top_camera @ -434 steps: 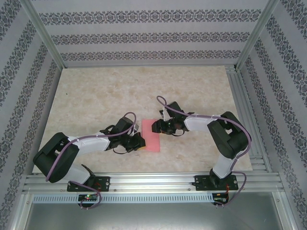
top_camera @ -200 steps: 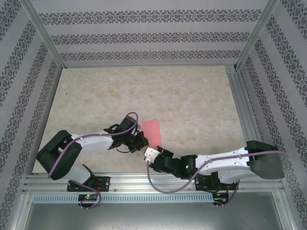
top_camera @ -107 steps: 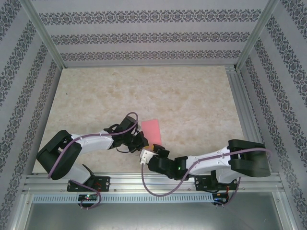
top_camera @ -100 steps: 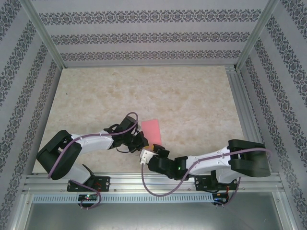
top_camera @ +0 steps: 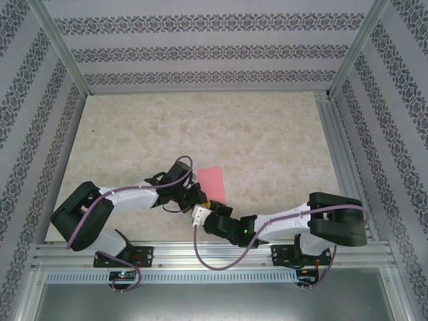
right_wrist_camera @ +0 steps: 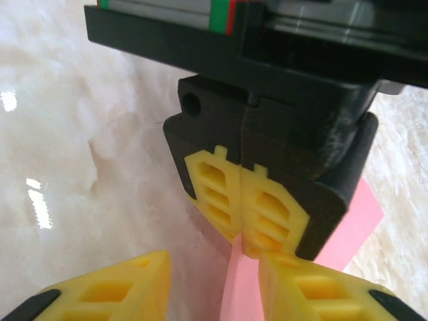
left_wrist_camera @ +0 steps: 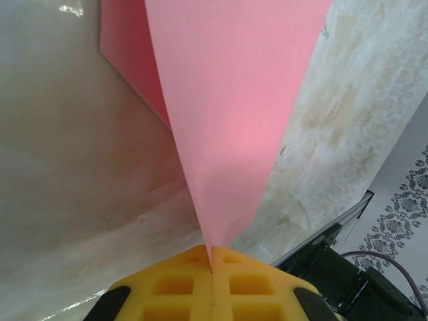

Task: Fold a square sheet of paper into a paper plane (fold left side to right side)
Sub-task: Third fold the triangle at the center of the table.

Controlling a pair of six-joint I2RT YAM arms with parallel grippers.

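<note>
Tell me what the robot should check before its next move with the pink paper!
1. Left gripper pinching the pink paper: ok, shut on its near end.
2. Right gripper open: ok, jaws apart.
3. Paper between the right fingers: ok, an edge lies there.
4. Gap between the two grippers: cannot tell, they are very close.
5. Paper layers lined up: cannot tell.
</note>
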